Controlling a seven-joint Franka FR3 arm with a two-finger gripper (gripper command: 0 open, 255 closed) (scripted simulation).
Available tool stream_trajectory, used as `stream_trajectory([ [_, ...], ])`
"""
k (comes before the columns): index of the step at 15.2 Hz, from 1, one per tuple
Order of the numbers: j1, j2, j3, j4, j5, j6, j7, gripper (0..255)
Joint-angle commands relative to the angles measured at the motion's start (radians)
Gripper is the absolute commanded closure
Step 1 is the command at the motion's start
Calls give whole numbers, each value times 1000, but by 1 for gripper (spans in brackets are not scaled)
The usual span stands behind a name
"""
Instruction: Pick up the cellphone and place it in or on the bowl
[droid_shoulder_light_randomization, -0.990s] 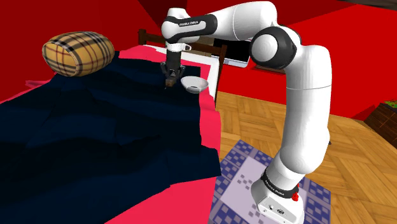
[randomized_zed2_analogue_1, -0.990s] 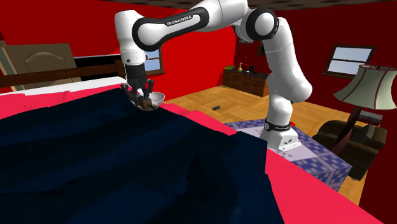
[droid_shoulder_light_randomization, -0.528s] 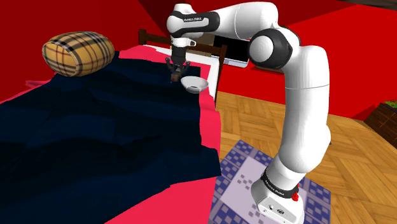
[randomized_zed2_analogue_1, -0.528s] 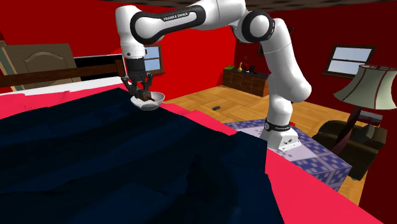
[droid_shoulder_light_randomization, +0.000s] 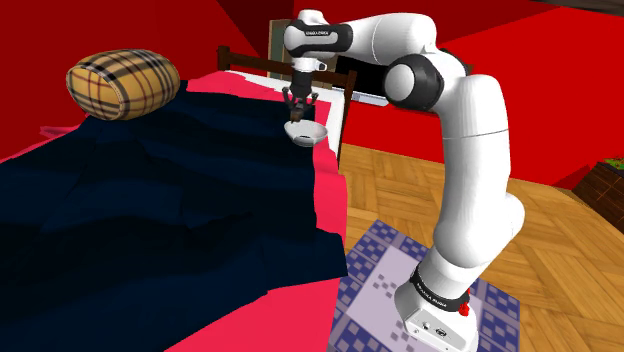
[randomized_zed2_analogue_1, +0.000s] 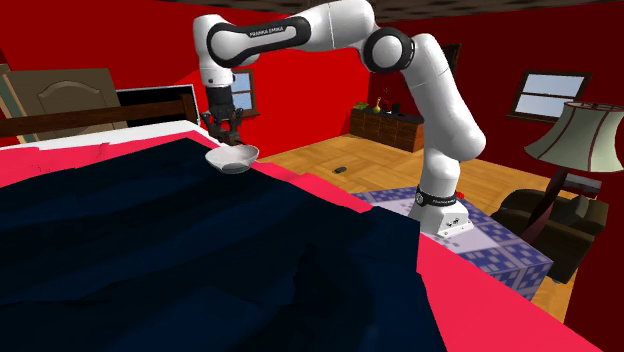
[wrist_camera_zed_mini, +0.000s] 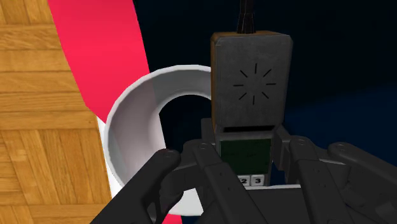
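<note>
Bedroom scene with red walls. A bed takes up the shoulder view's left half; a dark navy blanket covers most of it, and a red sheet shows along the edge that faces the wooden floor. The white arm rises from its stand, which rests on a checked purple rug, and reaches over the bed's far corner towards the dark headboard. A tan plaid bolster pillow lies at the head of the bed, well apart from the hand.

A white bowl sits upright at the bed's edge, where the blanket meets the red sheet; in the wrist view its rim lies just beside the floor boards.

The cellphone, a grey-brown handset with a short black antenna, a round speaker pattern, a green screen and white number keys, is clasped between the jaws. The two black fingers press on either side of its keypad end, and the antenna end points away from the hand. The handset hangs above the bowl, clear of it, over the part of the rim nearest the blanket. In the second exterior view the jaws stand directly over the bowl, pointing downward.
</note>
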Motion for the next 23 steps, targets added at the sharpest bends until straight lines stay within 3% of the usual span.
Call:
stream_trajectory([
  [1, -29, 41, -7, 67, 5, -26, -36, 255],
  [5, -92, 140, -19, 229, 14, -90, -104, 255],
  [18, -88, 130, -19, 38, 15, 90, -109, 255],
  [23, -88, 130, -19, 38, 15, 90, -109, 255],
])
